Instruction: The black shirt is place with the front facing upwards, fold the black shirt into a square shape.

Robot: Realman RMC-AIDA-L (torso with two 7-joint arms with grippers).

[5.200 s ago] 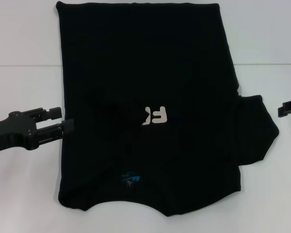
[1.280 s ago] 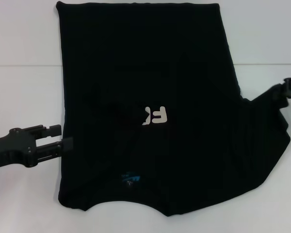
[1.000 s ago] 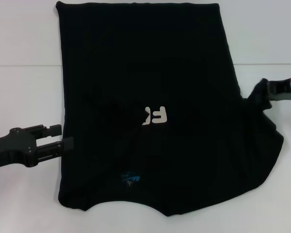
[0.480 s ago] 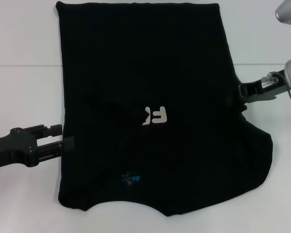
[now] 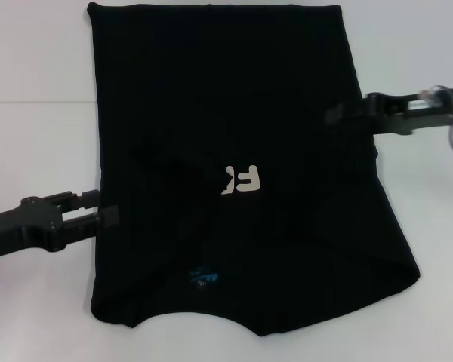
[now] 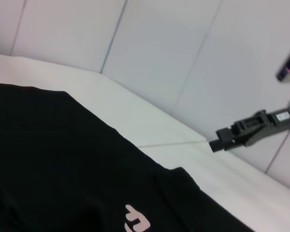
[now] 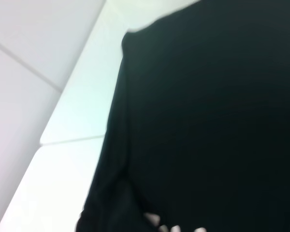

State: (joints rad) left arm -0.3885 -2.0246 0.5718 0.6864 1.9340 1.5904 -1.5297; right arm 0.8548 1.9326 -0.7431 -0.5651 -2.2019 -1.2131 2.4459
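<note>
The black shirt (image 5: 226,83) lies flat on the white table, collar and blue neck label (image 5: 202,279) toward me. Its off-white lettering (image 5: 241,179) is partly covered by the left sleeve, which is folded inward. My right gripper (image 5: 334,115) hovers over the shirt's right side, opening at the right sleeve. The cloth stretches from it down to the near right corner (image 5: 415,275). The left wrist view shows that gripper (image 6: 214,145) raised above the shirt (image 6: 48,159). My left gripper (image 5: 102,207) is open at the shirt's left edge. Black cloth (image 7: 208,121) fills much of the right wrist view.
The white table (image 5: 30,151) shows on both sides of the shirt, and a seam line (image 5: 38,102) crosses it. Pale wall panels (image 6: 159,53) stand beyond the table's far edge.
My right gripper has carried the right sleeve up and leftward, from beside the shirt to over its body, and the sleeve bulge on the right has flattened. The left gripper has barely shifted.
</note>
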